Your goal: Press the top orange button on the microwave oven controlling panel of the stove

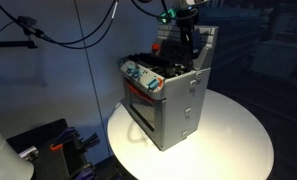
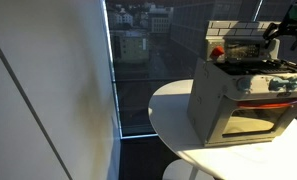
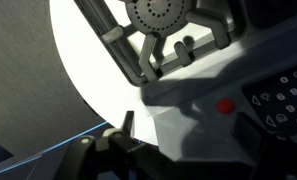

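A grey toy stove (image 1: 173, 105) with an oven door stands on a round white table (image 1: 238, 145); it also shows in an exterior view (image 2: 213, 95). Its upright back panel (image 1: 200, 45) carries the microwave controls. In the wrist view a round orange-red button (image 3: 226, 105) sits on that panel, left of a dark keypad (image 3: 283, 100). My gripper (image 1: 185, 40) hangs just above the stove's back, close to the panel, and shows at the right edge of an exterior view (image 2: 285, 32). Its fingers (image 3: 123, 140) are dark and are wide open, holding nothing.
A round burner plate (image 3: 158, 15) lies on the stove top. Knobs (image 1: 140, 75) sit on the stove's front edge. Cables (image 1: 78, 30) hang behind. A window wall (image 2: 138, 60) stands beside the table. Dark equipment (image 1: 48, 145) lies on the black stand by my base.
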Controlling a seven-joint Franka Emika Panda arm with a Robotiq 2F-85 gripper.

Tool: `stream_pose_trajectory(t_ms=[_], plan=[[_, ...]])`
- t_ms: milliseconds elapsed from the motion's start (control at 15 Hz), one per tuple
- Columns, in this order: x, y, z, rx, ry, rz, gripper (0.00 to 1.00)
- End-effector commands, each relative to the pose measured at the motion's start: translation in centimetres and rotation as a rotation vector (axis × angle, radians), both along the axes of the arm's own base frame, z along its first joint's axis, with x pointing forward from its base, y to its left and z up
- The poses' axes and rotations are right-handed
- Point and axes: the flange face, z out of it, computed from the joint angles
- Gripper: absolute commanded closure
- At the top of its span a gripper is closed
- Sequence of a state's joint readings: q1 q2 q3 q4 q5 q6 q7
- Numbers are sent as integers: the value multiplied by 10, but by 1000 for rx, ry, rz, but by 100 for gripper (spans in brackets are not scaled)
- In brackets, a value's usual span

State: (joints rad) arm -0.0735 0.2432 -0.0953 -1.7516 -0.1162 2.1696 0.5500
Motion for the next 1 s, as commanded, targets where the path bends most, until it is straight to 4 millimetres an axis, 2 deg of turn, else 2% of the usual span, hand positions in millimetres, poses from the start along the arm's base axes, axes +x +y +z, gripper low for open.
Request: stream_pose_trajectory(t_ms=[0,267,933], plan=[[13,2,2,21,-23,-16,0],[8,2,4,24,-14,-18,0],[-25,12,16,65,79,37,0]])
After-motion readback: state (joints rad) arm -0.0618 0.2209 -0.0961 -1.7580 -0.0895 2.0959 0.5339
